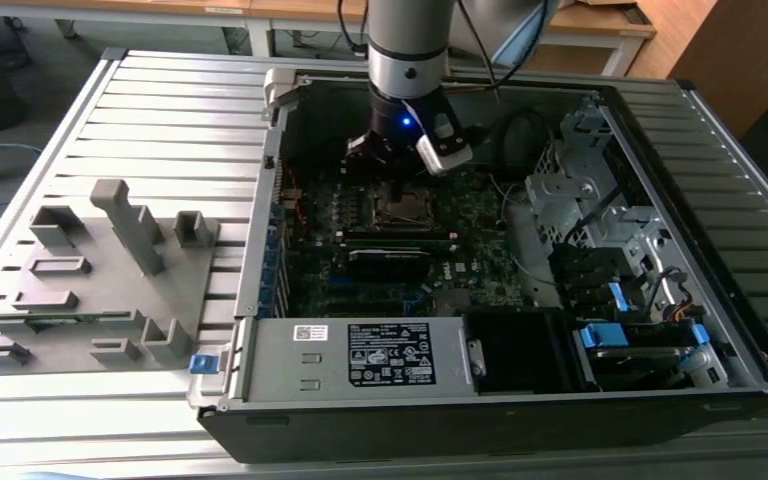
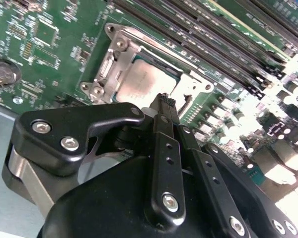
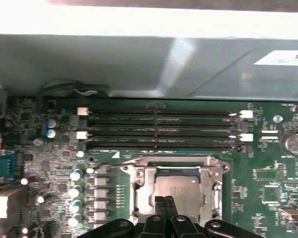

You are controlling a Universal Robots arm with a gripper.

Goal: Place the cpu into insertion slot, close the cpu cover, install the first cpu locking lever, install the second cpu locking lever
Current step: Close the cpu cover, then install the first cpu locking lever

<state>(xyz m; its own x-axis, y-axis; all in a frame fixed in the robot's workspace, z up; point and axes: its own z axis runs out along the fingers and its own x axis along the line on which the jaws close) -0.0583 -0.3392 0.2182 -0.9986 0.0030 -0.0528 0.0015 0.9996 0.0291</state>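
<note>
The cpu [image 2: 144, 82] [image 3: 178, 192], a dull grey square, lies flat in the insertion slot [image 1: 404, 205] on the green motherboard. The silver cpu cover [image 2: 120, 52] [image 3: 139, 183] lies down around it, so the chip shows through its window. My gripper [image 2: 164, 100] [image 3: 164, 201] is shut with nothing between its black fingers. Its tips hover at the socket's edge, just over the cover frame. In the exterior view the gripper [image 1: 395, 175] hangs right above the socket inside the computer case. How the locking levers stand I cannot make out.
Long memory slots [image 3: 159, 131] run beside the socket, with the case wall [image 3: 139, 64] beyond them. A grey power supply [image 1: 357, 355] fills the case's near side, and drive bays [image 1: 598, 200] stand on the exterior view's right. A grey fixture [image 1: 91, 280] sits outside the case.
</note>
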